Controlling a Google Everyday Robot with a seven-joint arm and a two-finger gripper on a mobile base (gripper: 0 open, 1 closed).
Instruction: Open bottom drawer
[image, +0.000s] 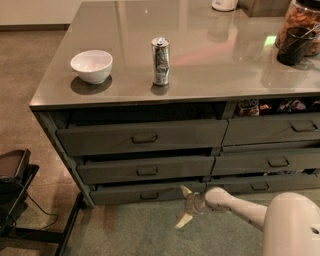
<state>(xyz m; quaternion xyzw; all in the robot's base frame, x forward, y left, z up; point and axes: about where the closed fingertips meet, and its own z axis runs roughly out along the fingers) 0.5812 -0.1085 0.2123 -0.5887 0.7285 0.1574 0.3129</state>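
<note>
Tool (184, 205) is spread open, empty, below the tabletop's (225, 65) front edge. The bottom drawer (115, 194) handle (149, 195) sits just left.

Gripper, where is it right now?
Low centre in the camera view: the gripper, fingers open, hovers by the right end of the bottom drawer.

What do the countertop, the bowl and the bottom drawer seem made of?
Countertop: probably polished metal or glass, mirror-like reflections. Bowl: glossy white ceramic, likely. Bottom drawer: matte dark grey, perhaps painted metal; no shine. The gripper sits near its right end, jaws open.
</note>
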